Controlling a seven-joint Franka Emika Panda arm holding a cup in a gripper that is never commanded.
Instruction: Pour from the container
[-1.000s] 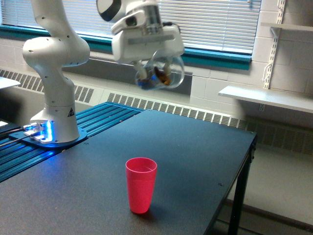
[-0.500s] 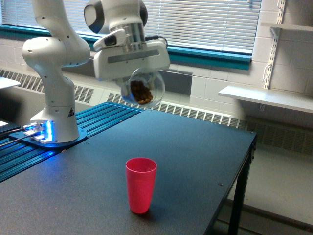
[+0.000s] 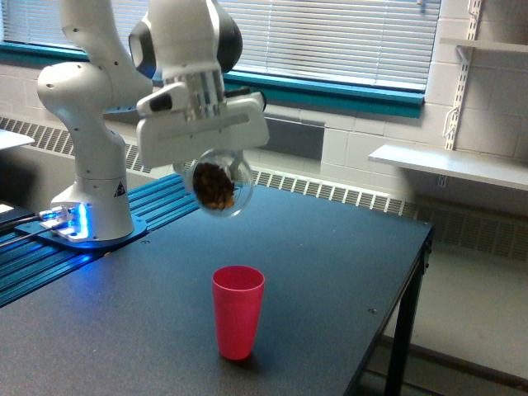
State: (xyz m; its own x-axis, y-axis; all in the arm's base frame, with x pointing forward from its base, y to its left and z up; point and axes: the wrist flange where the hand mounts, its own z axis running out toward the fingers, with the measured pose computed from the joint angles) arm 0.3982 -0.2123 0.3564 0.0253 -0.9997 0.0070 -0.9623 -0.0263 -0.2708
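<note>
The container (image 3: 219, 185) is a clear rounded cup with brown bits inside. It hangs tilted in the air, held under the white gripper (image 3: 216, 169), which is shut on it. The fingers are mostly hidden behind the cup. A red plastic cup (image 3: 238, 311) stands upright and open on the dark table (image 3: 330, 264), below the container and slightly toward the exterior view's right. The container is well above the red cup's rim and apart from it.
The arm's white base (image 3: 89, 198) stands on a blue ribbed platform (image 3: 49, 264) at the exterior view's left. The table's edge runs along the right, with floor beyond. A wall shelf (image 3: 450, 165) and window blinds lie behind.
The gripper with the container has moved down and toward the exterior view's left, closer to the red cup. The red cup has not moved.
</note>
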